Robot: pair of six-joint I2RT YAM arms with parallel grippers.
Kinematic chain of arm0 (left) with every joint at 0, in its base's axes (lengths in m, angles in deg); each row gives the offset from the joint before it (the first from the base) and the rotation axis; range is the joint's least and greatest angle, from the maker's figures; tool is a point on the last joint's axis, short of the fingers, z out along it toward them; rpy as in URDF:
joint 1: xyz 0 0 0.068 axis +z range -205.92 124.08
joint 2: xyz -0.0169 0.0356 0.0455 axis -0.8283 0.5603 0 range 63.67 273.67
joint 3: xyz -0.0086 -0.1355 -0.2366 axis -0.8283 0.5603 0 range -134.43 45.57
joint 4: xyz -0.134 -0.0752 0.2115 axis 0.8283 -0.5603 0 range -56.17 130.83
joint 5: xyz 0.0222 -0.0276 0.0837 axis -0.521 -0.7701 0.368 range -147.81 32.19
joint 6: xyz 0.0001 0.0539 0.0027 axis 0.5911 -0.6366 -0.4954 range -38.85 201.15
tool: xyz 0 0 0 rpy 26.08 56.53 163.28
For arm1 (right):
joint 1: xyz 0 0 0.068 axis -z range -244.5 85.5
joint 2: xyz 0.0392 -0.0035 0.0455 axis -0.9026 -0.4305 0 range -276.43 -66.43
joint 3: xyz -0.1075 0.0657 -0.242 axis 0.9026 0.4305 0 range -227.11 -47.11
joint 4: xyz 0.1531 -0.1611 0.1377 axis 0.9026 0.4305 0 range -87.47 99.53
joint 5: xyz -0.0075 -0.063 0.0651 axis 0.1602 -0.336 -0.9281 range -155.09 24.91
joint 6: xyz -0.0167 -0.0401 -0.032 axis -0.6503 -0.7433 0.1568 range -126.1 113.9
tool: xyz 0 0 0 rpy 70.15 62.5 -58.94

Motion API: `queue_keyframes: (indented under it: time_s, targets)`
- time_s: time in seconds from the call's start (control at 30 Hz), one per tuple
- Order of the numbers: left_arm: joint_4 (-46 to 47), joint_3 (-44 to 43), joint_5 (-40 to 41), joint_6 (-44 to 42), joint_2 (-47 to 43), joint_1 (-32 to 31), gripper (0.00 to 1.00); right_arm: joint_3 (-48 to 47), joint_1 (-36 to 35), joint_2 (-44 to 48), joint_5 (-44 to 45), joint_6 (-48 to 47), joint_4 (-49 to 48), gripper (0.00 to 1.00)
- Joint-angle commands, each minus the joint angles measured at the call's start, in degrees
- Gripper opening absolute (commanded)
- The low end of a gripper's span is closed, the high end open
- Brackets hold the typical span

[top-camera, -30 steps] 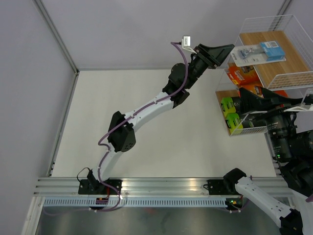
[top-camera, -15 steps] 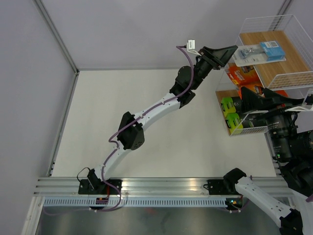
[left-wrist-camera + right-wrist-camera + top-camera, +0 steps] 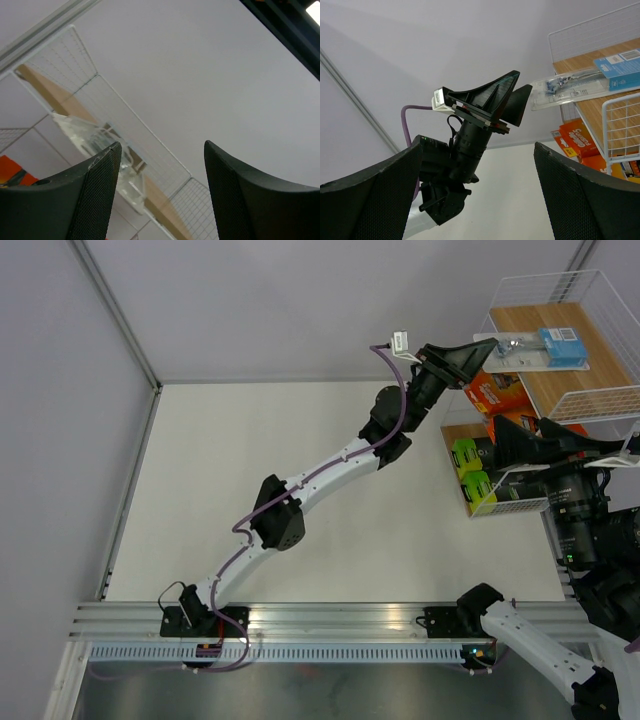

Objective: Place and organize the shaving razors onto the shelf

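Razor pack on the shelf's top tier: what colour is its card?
The razor pack has a blue card; top external view shows it best.

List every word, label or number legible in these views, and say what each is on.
No text reads clearly.
Orange pack: white lettering, too blurred to read.
Clear blister pack: print on its blue card too small to read.
Black and lime-green packs: nothing legible.
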Motion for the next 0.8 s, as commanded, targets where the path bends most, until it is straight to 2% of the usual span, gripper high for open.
queue_keyframes:
  time_s: [0.0, 0.27, 0.53, 0.63, 0.77]
  targets:
    - [1.3, -4.8, 2.8, 0.2, 1.9, -1.4, 0.73, 0.0, -0.3, -0.7, -0.6, 0.3, -2.2, 0.98]
    - [-0.4, -4.6, 2.4, 2.8, 2.8, -1.9, 0.73, 0.0, -0.2, -0.8, -1.1, 2.0, -2.0, 0.98]
    - [2.1, -3.0, -1.4, 0.0, -0.7, -1.6, 0.73, -1.9, -0.2, -1.0, -2.5, 1.4, -1.9, 0.98]
    - [5.5, 3.0, -4.6, 0.1, -5.5, -0.3, 0.73, -4.0, -0.2, -2.2, -3.5, 0.5, -1.0, 0.98]
    - [6.9, 17.4, -10.2, -2.3, -15.2, 2.4, 0.77, -7.6, -0.2, -6.1, -3.5, -0.5, 0.9, 0.98]
